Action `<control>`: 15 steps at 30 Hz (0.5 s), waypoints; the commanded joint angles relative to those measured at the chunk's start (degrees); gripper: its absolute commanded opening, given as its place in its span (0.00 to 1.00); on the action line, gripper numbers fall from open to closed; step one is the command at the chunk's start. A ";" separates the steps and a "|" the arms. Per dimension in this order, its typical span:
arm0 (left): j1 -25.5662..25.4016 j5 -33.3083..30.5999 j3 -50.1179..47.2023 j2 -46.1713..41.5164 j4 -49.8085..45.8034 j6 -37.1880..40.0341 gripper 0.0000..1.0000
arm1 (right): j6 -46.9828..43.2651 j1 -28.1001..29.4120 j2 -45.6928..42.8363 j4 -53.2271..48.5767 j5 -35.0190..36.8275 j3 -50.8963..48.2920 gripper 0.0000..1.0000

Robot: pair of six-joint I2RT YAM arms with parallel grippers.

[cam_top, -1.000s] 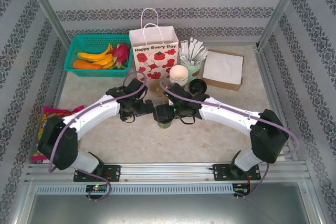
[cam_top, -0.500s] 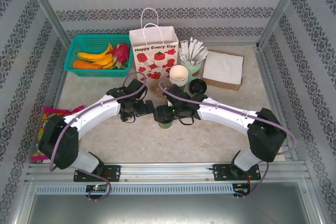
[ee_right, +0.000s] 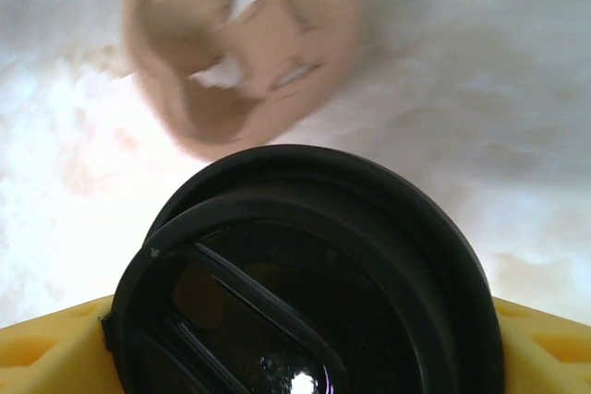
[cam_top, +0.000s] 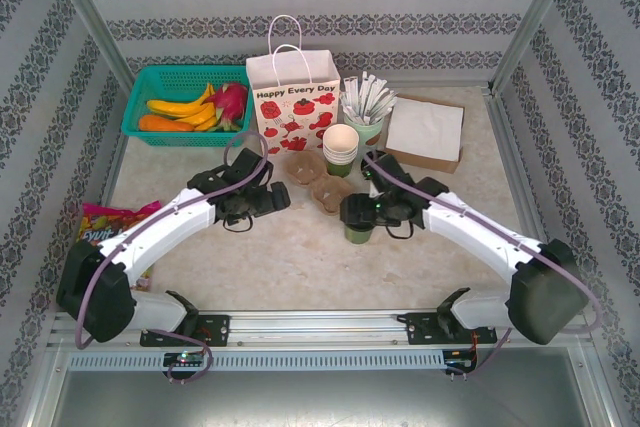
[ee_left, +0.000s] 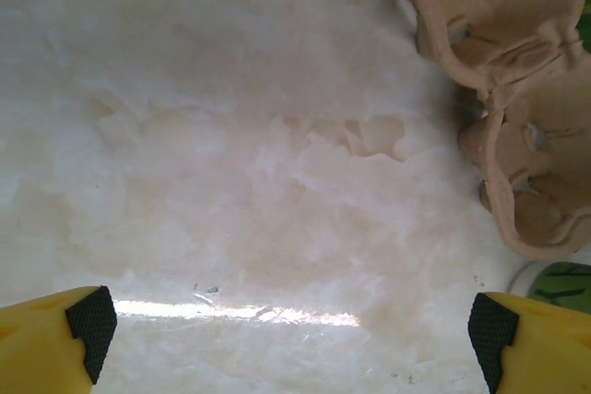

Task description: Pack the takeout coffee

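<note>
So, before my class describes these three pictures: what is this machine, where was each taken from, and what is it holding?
These are two robot arms bolted to a table. One picture looks down from above; the others come from a camera on each wrist. On the table stand a paper bag, a fruit basket, a cup carrier, stacked cups and napkins. The right end effector grips the takeout coffee, a green cup with a black lid. The left end effector is open and empty.

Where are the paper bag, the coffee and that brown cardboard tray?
bag [cam_top: 295,107]: top view, its printed front.
coffee [ee_right: 305,292]: right wrist view, its black lid.
tray [ee_left: 543,177]: left wrist view, two cup wells.
</note>
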 commanded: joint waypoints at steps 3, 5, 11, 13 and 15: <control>0.45 -3.65 -0.73 -2.17 0.23 -0.91 1.00 | -4.79 -11.26 0.34 -5.80 2.89 -1.28 0.82; 0.50 -3.88 -0.87 -2.53 0.32 -1.25 1.00 | -6.28 -14.98 1.22 -5.57 3.21 -0.29 0.82; 0.86 -4.49 -0.72 -3.03 0.60 -1.37 1.00 | -8.79 -23.24 4.47 -2.51 3.21 3.15 0.82; 0.98 -4.48 -0.61 -2.98 0.76 -1.37 1.00 | -9.37 -25.38 6.09 -1.32 2.65 5.01 0.82; 1.05 -4.45 -0.69 -2.84 0.90 -1.43 1.00 | -9.71 -27.00 8.02 0.09 2.40 6.62 0.82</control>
